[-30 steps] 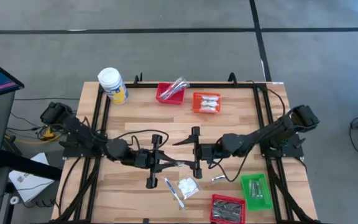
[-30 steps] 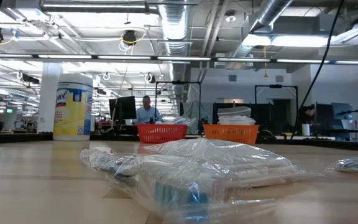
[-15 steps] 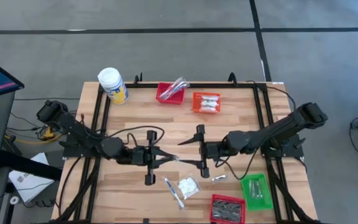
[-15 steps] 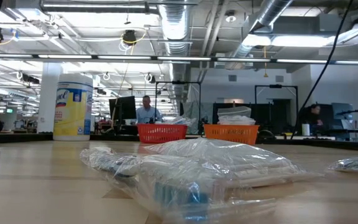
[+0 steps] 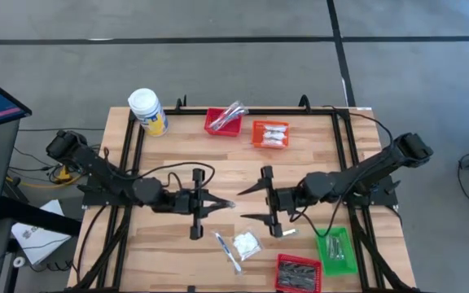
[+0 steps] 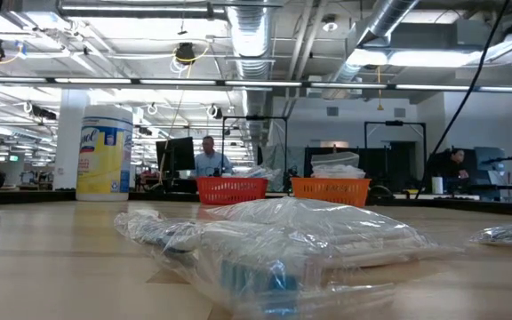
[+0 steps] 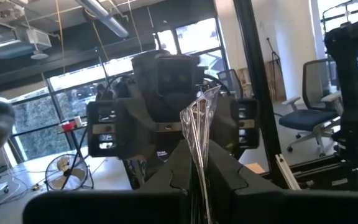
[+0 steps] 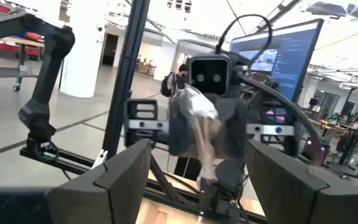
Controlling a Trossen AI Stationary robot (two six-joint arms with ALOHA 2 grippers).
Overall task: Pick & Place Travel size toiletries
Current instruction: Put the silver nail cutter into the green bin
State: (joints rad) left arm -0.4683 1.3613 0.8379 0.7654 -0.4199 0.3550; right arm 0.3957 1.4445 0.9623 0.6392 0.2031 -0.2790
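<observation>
My left gripper (image 5: 216, 204) is above the table's middle, shut on a slim clear-wrapped toiletry (image 5: 229, 203) that sticks out past its fingertips (image 7: 197, 118). My right gripper (image 5: 243, 204) faces it from the table's right side, open. Its fingers (image 8: 126, 180) stand apart on either side of the toiletry (image 8: 197, 112) and do not touch it. More toiletries lie flat on the wood near the front edge: a white packet (image 5: 247, 242), a slim stick (image 5: 228, 252) and a small piece (image 5: 286, 233). In the low view the packet (image 6: 309, 240) fills the foreground. My left gripper pinches one end of the clear-wrapped toiletry (image 7: 197, 163) between its two fingers. The fingers are about level and point toward the table's right side. The rest of the wrapper stands free beyond the fingertips, lifted clear of the table.
At the far edge stand a red basket (image 5: 223, 120), an orange basket (image 5: 270, 134) and a white-lidded yellow jar (image 5: 147, 111). A green basket (image 5: 335, 248) and a red basket (image 5: 298, 273) sit at the near right. A black frame (image 5: 218, 111) runs along the table's edges. A person (image 6: 208, 158) sits in the room behind.
My right gripper has drawn back toward the table's right edge and risen, staying open, so the gap to my left gripper has widened. My left gripper has tipped its fingers slightly upward, with the toiletry still in its hold.
</observation>
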